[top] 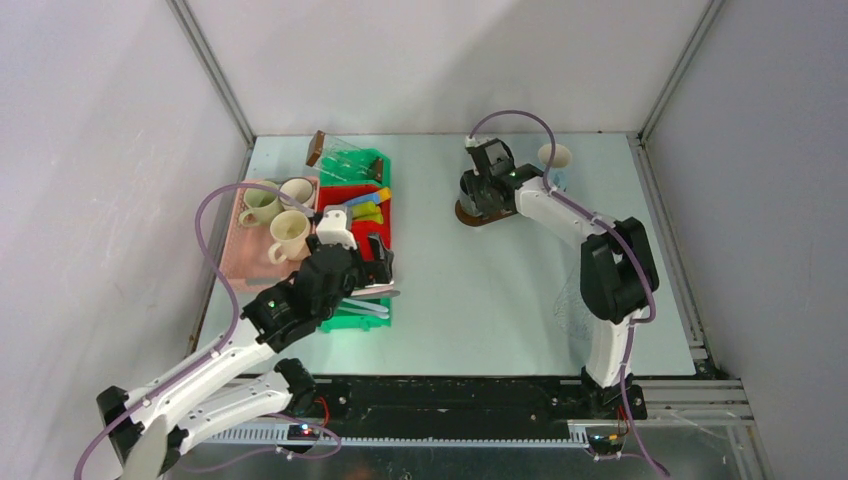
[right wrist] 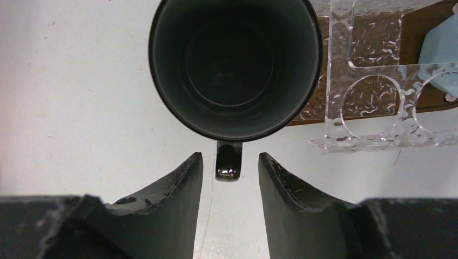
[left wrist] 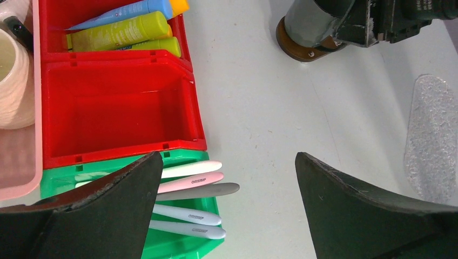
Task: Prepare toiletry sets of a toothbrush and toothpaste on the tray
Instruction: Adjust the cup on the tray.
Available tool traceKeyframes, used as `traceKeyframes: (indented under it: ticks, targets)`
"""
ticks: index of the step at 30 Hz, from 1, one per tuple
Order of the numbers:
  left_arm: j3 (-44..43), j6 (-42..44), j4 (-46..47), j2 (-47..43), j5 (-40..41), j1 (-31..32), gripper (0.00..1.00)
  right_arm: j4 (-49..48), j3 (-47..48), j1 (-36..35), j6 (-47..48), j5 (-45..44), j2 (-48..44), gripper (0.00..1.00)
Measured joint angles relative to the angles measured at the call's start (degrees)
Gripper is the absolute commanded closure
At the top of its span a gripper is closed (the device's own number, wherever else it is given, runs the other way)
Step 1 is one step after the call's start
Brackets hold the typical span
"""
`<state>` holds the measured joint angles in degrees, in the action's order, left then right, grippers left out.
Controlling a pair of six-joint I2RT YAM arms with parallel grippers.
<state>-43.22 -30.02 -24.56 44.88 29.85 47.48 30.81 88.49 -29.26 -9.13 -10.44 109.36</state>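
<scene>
Left pincer (left wrist: pixel 228 159): wide open, nothing between its fingers; it hangs over the right end of the green bin (left wrist: pixel 178 245), left of centre in the top view.
Right pincer (right wrist: pixel 229 156): jaws partly apart, one finger on each side of the dark mug's handle (right wrist: pixel 228 162), with a thin gap on both sides; nothing is clamped.
Dark mug (right wrist: pixel 235 65): upright and empty, upper centre of the top view, handle pointing toward the wrist camera; a brown base (left wrist: pixel 294 49) shows under its edge.
Toothpaste (left wrist: pixel 119 31): blue, yellow-green and orange tubes lie together in the far compartment of the red bin (left wrist: pixel 119 116), upper left of the left wrist view; the near compartment holds none.
Toothbrushes (left wrist: pixel 189 183): several pale ones lie side by side in the green bin, their ends poking over its right rim.
Tray (top: pixel 238 255): pink, at the left of the top view, carrying two cream mugs (top: pixel 288 235) and one pale green mug.
Pale blue mug (top: pixel 555 165): upper right of the dark mug, just beside a clear rack (right wrist: pixel 372 91).
</scene>
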Motion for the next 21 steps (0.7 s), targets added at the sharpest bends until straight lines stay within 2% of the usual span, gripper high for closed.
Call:
traceKeyframes:
  ticks: [3, 9, 13, 21]
  targets:
    - [0.09, -0.04, 0.00, -0.42, 0.02, 0.00, 0.00, -0.02, -0.02, 0.44, -0.92, 0.42, 0.94, 0.60]
    - [0.09, -0.09, 0.00, -0.42, 0.02, -0.02, 0.00, -0.09, -0.07, 0.83, -2.01, 1.27, 1.42, 0.80]
    - [0.09, -0.09, 0.00, -0.39, 0.02, -0.04, 0.00, -0.11, -0.20, 0.83, -1.64, 1.66, 1.42, 0.86]
    - [0.09, -0.09, 0.02, -0.26, 0.00, -0.04, 0.00, -0.76, -0.61, 0.85, -0.26, 2.12, 1.38, 0.90]
